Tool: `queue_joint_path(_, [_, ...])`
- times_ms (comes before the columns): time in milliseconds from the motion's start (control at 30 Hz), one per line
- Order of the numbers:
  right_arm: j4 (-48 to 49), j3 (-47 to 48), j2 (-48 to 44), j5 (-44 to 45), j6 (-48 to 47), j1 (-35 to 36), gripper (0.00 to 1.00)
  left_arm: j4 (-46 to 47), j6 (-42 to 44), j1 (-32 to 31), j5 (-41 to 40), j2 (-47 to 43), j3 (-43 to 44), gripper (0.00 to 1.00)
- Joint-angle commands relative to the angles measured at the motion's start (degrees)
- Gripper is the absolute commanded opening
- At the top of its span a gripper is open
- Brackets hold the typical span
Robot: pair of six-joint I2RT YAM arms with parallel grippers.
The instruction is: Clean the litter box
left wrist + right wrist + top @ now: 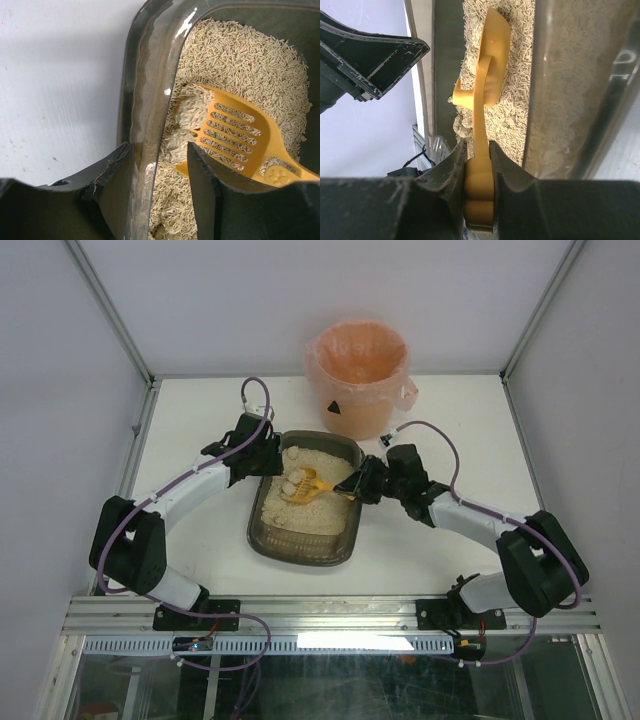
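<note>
step in hand, i judge: scooping clumps (pixel 192 107). right pincer (pixel 476 147): clamped on the scoop (pixel 495 45) handle; hard yellow plastic, slotted blade just ahead. left pincer (pixel 160 150): astride the box (pixel 145 100) wall, seemingly gripping to steady it. box: under and between both pincers; smooth dark translucent tray, rounded corners. litter (pixel 240 55): pale short pellets. clumps: lumpy, at blade tip. bin (pixel 358 375): beyond both, round, pink-lined. next i would lift level, then carry to bin.

Pink-lined round bin (pixel 357 380) at the back, yellow slotted scoop (pixel 235 130) bearing pale clumps (pixel 190 107), white table (pixel 400 565)
</note>
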Motion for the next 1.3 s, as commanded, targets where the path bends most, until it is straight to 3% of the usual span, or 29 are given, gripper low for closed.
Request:
queue_joint_path(0, [6.3,-2.3,-5.5,-2.5,1.5,-2.2,0.0,1.6,0.6,-0.9,-0.6,-3.5,1.9,0.47])
queue_joint_path(400, [15.7,-10.5,-13.5,-9.2,3.9,-5.4,0.0,6.9,0.3,-0.4,-2.6,-13.3,-1.1,0.5])
queue_joint_path(733, [28.8,-22.7,-24.8,-5.5,9.8,-8.1,0.0,9.8,2.5,-0.2,-6.4,-20.1,-1.8,0.52])
queue_joint_path(867, [39.6,-25.9,-23.9,-9.2,13.3,-8.6,0.0,11.8,2.5,0.2,-6.4,-21.7,-2.8,0.52])
queue_joint_path(967, [40.1,-28.4,-24.6,-7.2,15.3,-9.6,0.0,12.7,2.8,0.3,-6.3,-22.3,-3.6,0.53])
queue_joint_path(1100, [46.6,-27.7,-21.2,-11.5,16.9,-9.8,0.0,12.9,3.2,0.4,-6.6,-22.2,-4.4,0.53])
queue_joint_path(1167, [46.6,-30.0,-21.9,-8.3,18.9,-11.9,0.0,12.9,3.2,0.5,-6.4,-22.0,-4.5,0.53])
queue_joint_path(1267, [49.6,-27.4,-18.9,-12.5,18.2,-9.9,0.0,13.0,3.2,0.5,-6.8,-22.1,-4.7,0.53])
